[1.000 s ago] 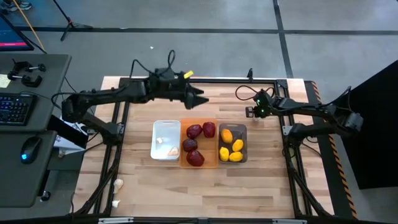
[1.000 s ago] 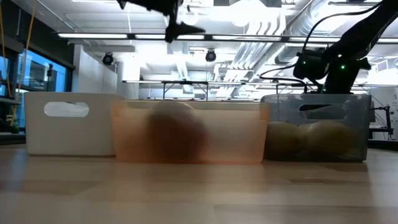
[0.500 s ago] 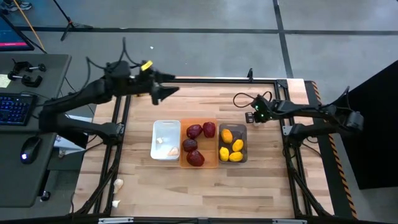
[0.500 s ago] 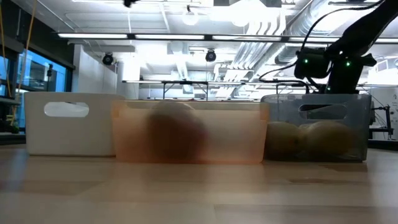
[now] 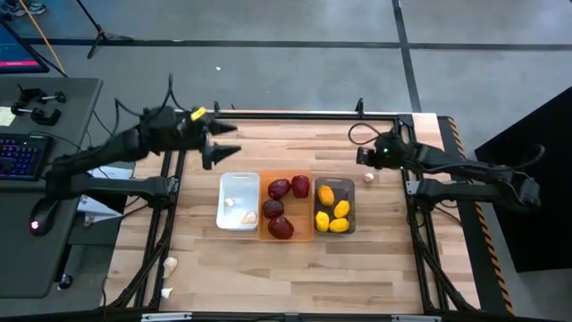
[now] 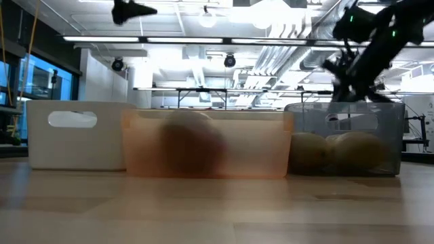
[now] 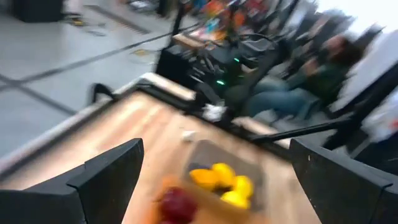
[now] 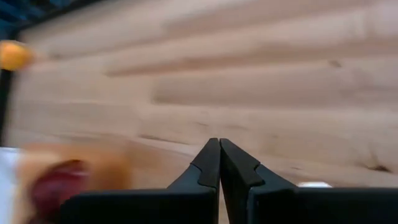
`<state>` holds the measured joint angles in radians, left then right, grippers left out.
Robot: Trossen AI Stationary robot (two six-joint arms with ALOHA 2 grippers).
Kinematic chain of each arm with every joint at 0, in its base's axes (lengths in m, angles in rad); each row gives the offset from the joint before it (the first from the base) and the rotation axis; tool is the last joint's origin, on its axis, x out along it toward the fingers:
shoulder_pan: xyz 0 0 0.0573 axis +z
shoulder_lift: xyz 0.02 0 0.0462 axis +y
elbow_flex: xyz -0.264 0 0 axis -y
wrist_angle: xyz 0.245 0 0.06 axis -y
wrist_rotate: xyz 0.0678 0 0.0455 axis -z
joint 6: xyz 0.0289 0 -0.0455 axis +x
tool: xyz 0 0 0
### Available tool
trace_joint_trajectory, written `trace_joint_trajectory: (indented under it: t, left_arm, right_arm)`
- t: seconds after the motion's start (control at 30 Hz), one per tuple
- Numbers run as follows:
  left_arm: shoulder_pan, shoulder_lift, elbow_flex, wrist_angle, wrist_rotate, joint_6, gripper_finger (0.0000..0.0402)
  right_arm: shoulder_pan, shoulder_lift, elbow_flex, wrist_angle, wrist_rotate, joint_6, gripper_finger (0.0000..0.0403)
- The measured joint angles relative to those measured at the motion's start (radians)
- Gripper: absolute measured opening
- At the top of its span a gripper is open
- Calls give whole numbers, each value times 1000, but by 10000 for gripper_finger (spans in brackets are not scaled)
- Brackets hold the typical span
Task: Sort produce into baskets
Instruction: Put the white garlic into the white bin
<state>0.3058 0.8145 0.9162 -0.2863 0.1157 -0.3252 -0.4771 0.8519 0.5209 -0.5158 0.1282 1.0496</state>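
Three bins stand side by side mid-table. The white bin [image 5: 239, 200] holds two garlic bulbs. The orange bin [image 5: 286, 207] holds several dark red fruits. The grey bin [image 5: 334, 207] holds several yellow lemons. One garlic bulb [image 5: 368, 177] lies on the table by the grey bin's far right corner. It also shows in the right wrist view [image 8: 314, 184]. My left gripper [image 5: 220, 146] is open and empty, high above the table beyond the white bin's far left corner. My right gripper [image 5: 360, 156] is shut and empty, raised just beyond that loose bulb.
Two more garlic bulbs [image 5: 169, 264] lie near the table's front left corner. A black frame rail [image 5: 295, 114] runs along the table's far edge. A desk with a keyboard [image 5: 20, 156] stands left of the table. People sit beyond the table's right side in the left wrist view [image 7: 292, 87].
My left gripper has swung from above the orange bin's far side toward the table's left edge, then a little nearer, and stays high. My right gripper has risen and tipped while staying beyond the loose garlic bulb. The bins and produce have not moved.
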Motion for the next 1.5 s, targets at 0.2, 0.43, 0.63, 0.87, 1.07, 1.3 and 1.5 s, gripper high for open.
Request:
trace_joint_trajectory:
  t: [0.2, 0.43, 0.63, 0.87, 1.07, 1.3, 1.5]
  left_arm:
    - [0, -59, -348, 491, 37, -241, 390]
    - [0, -45, -454, 606, 45, -338, 390]
    - [1, -45, -454, 600, 40, -337, 390]
    - [2, -45, -453, 600, -72, -366, 390]
    - [2, -45, -453, 600, -122, -408, 390]
    - [2, -45, -453, 600, -154, -435, 390]
    - [2, -45, -453, 600, -158, -458, 390]
  right_arm:
    - [54, -40, 176, -122, 55, 15, 0]
    - [133, 1, 309, -512, 46, 82, 44]
    - [182, 7, 213, -539, 28, 210, 153]
    - [130, 13, 53, -396, 100, 342, 247]
    - [69, 82, 1, -305, 96, 364, 252]
    - [70, 221, 0, -198, 81, 330, 252]
    - [93, 308, 0, -223, 80, 346, 252]
